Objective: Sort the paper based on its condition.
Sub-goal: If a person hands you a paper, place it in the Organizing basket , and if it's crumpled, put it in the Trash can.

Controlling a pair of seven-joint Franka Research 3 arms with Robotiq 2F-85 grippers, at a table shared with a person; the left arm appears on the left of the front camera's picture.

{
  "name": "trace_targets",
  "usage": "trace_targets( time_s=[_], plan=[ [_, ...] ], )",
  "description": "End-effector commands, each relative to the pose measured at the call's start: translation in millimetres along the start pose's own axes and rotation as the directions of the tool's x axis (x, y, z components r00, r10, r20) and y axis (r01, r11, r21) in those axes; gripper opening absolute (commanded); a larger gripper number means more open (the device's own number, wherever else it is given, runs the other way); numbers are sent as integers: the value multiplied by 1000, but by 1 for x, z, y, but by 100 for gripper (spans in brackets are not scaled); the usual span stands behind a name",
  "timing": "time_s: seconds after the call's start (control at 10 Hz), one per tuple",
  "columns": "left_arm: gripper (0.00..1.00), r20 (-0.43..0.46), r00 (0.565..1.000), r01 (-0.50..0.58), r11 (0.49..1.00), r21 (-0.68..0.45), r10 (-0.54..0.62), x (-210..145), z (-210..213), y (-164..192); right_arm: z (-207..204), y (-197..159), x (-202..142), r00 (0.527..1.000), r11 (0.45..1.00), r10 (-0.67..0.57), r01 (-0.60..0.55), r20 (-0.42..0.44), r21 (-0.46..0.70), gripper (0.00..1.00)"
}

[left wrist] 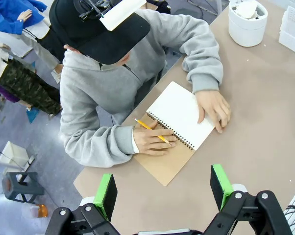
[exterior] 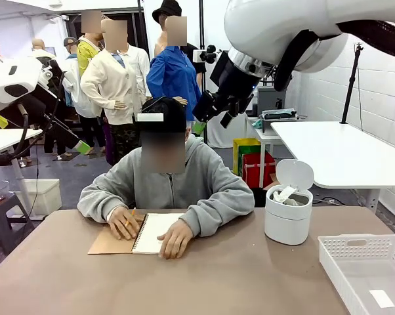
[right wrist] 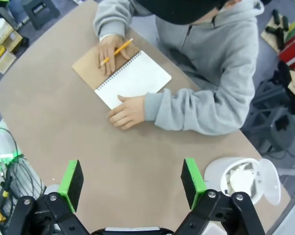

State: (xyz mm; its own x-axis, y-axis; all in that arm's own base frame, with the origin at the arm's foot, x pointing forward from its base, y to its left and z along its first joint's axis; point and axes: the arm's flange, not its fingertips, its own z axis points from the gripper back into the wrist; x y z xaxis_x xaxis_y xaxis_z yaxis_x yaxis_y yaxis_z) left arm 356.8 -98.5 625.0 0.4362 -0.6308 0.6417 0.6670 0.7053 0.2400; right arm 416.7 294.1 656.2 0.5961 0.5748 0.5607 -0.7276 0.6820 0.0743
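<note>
Hovering: left gripper (left wrist: 163, 188) and right gripper (right wrist: 132, 182) hang high over the table (exterior: 217, 275), both spread wide, holding nothing.
Paper: crumpled balls (exterior: 288, 195) in the bin (exterior: 286, 226), lid up; one flat piece (exterior: 382, 298) in the basket (exterior: 355, 240).
Notebook (exterior: 155, 226): open under the person's hands, pencil (left wrist: 152, 131) in one, left of middle, spread lying side to side.
Nearer arm: left for any page from it, I reckon; right for bin and basket.
</note>
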Motion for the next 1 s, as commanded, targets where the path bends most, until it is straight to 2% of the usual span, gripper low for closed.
trace_targets(
  time_s=[0.0,0.1,0.2,0.9],
  plan=[
    [100,0,1000,-2,1000,1,2,-1,0,1,1,-2,2,999,999,35,-34,-17,10,100],
    [100,0,1000,-2,1000,1,2,-1,0,1,-4,-6,-1,998,998,56,-56,-25,18,100],
    [100,0,1000,-2,1000,1,2,-1,0,1,2,2,2,1000,1000,7,-7,2,1,100],
    [100,0,1000,-2,1000,1,2,-1,0,1,2,2,2,1000,1000,7,-7,2,1,100]
  ],
)
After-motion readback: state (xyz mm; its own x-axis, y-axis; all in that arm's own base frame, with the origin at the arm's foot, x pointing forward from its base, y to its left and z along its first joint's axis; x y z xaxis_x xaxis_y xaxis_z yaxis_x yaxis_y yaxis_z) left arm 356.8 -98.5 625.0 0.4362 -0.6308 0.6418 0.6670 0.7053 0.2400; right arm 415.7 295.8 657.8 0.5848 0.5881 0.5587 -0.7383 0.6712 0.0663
